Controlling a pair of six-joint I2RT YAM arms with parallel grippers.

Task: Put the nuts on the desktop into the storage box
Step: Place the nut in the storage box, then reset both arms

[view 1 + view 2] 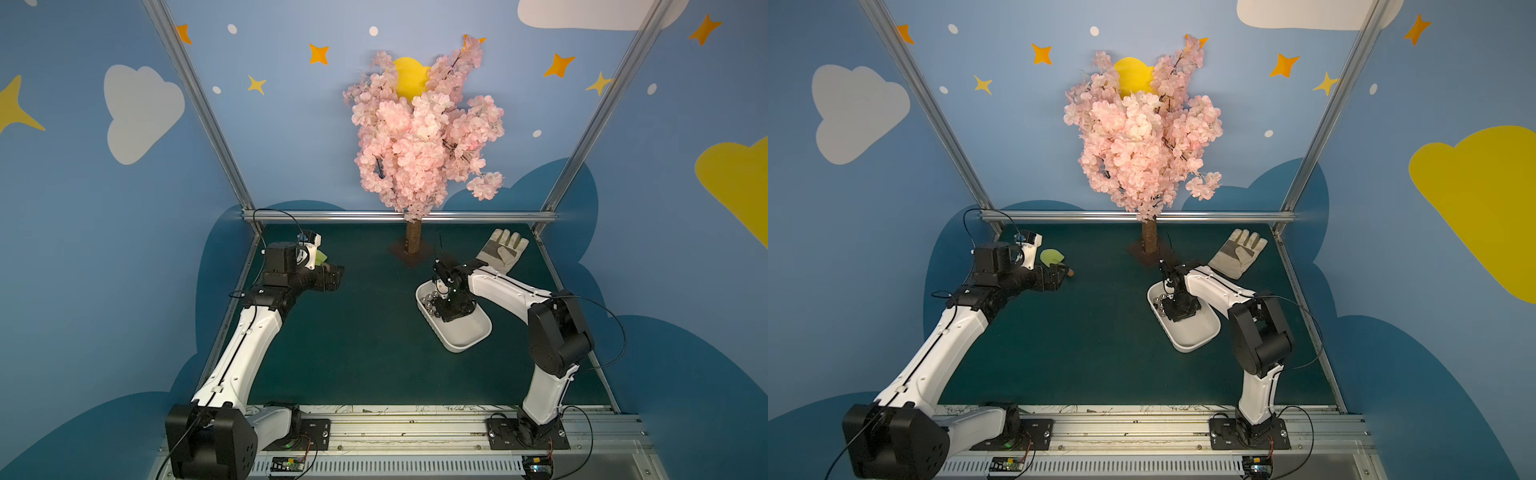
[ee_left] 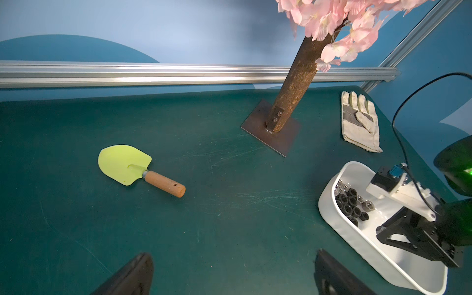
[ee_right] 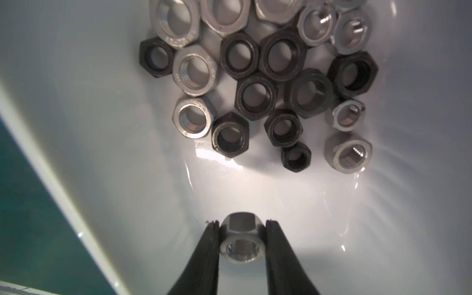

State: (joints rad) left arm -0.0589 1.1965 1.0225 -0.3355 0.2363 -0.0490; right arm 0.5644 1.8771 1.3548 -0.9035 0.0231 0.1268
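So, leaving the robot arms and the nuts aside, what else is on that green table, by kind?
Trowel: 1
Glove: 1
Tree: 1
Box: 1
Total: 4

I was working in a staged robot-lab booth rather than a home: blue walls (image 1: 291,145) painted with clouds and stars, an aluminium frame (image 1: 399,216) edging the green desktop (image 1: 353,332), a fake pink blossom tree (image 1: 424,137), and the left arm (image 1: 245,345) and right arm (image 1: 511,286) bolted to a slotted rail (image 1: 407,432).

No legible text anywhere
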